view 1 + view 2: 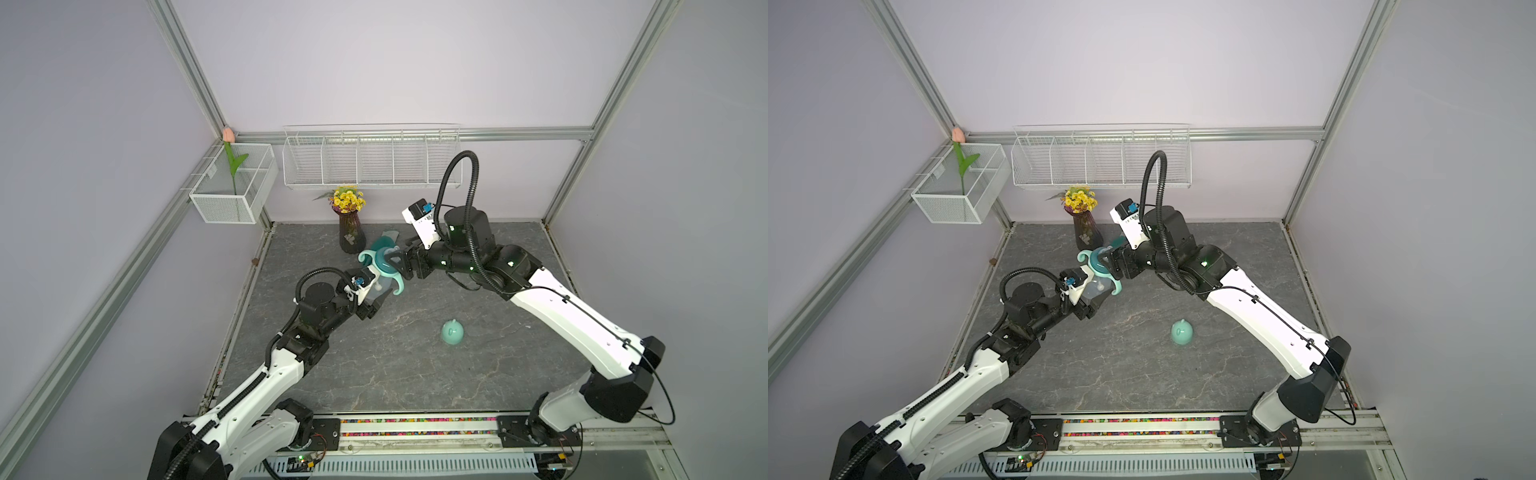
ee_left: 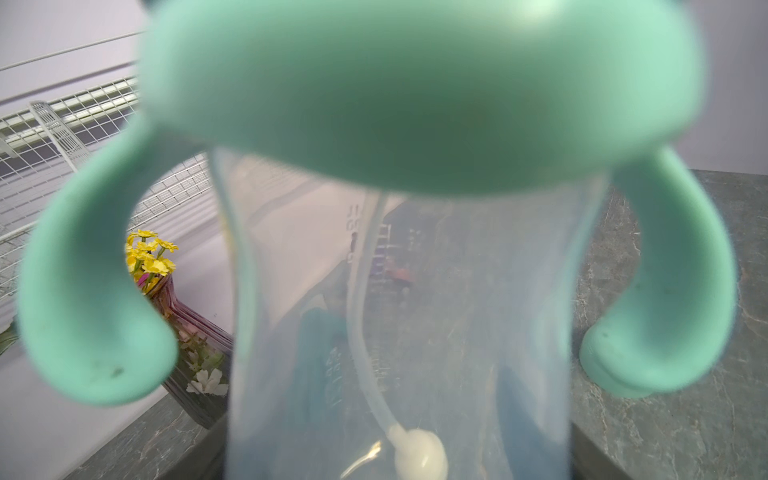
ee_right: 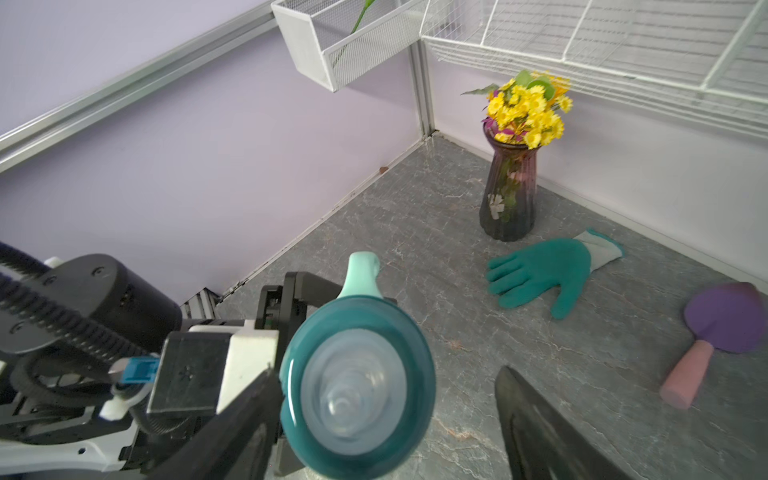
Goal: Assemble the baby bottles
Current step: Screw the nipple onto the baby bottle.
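Gripping the bottle body (image 1: 385, 287) by its base end, the left gripper (image 1: 376, 302) holds the partly built bottle clear of the bench (image 1: 498, 353), near the back and left of centre. The left wrist view is mostly filled by the bottle up close, so the clamp on it is read from the top views.

The bottle's long axis is tilted. The base is low at the left gripper, and the nipple end rises toward the back wall and the right arm. The right wrist camera looks almost straight down that axis, onto the clear nipple (image 3: 345, 399) ringed by the teal collar (image 3: 422, 365).

The mint handled ring (image 2: 415, 104) sits at the neck. Its two handles curl back toward the base, one on each side of the body. Inside, the thin straw (image 2: 361, 340) runs along the axis and ends in a white weighted tip (image 2: 419, 457) near the base.

The right gripper (image 1: 398, 266) is spread around the collar. One finger (image 3: 257, 407) lies just beside the collar's rim, and the other finger (image 3: 540, 428) stands apart from it with bare bench between.

The mint domed cap (image 1: 452, 332) rests on the bench nearer the front, well apart from the bottle. Whether it stands upright or leans cannot be told.

A teal glove (image 3: 540, 270) lies flat near the dark vase (image 3: 509, 199) of yellow flowers at the back.
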